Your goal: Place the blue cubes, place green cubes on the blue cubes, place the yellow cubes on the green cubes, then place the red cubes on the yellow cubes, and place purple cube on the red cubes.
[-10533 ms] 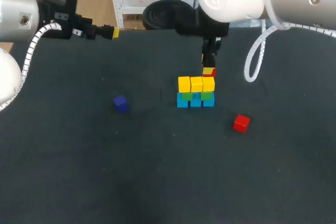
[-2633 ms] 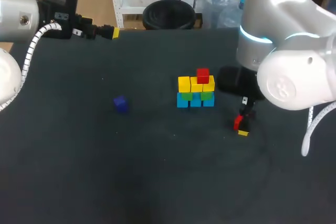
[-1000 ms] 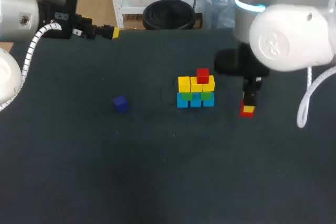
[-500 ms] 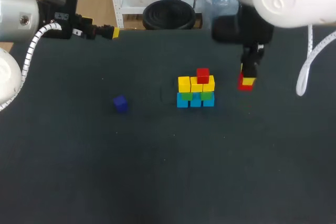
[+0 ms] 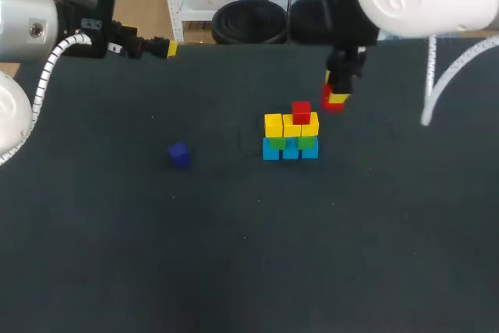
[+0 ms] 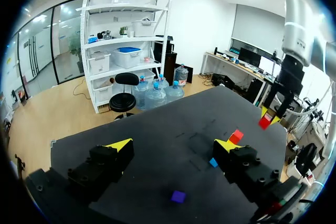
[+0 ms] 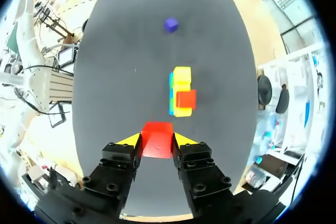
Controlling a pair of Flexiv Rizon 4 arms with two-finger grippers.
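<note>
Grips the loose red cube (image 5: pixel 328 104) in the right gripper (image 5: pixel 335 99), both yellow-tipped fingers pressed on opposite sides of it, up in the air off the worktop (image 5: pixel 234 255). Hangs it near the stack (image 5: pixel 291 136), at about 1 o'clock from it in the head view, well above the top. Shows the same grip in the right wrist view: loose red cube (image 7: pixel 157 139) snug between the fingers of the right gripper (image 7: pixel 157 141), with the stack (image 7: pixel 181 92) on the worktop ahead.

Builds the stack up from three blue cubes (image 5: pixel 290 151) in a row on the worktop, through green cubes (image 5: pixel 306 143) mostly hidden between the layers, to three yellow cubes (image 5: pixel 273 125) side by side. Carries one placed red cube (image 5: pixel 301 111) on the yellow row, toward its 3 o'clock end.

Leaves the purple cube (image 5: pixel 179 154) on the worktop at 9 o'clock, well apart from the stack.

Parks the left gripper (image 5: pixel 166 47) by the far edge of the worktop, around 10 o'clock from the stack and well apart from every cube. Spreads the left gripper (image 6: pixel 173 145) wide in the left wrist view, with the purple cube (image 6: pixel 178 196) on the worktop below the gap. Catches the stack (image 6: pixel 236 136) ahead, partly hidden by one finger, and beyond it the loose red cube (image 6: pixel 264 123) in the right gripper (image 6: pixel 269 117).
</note>
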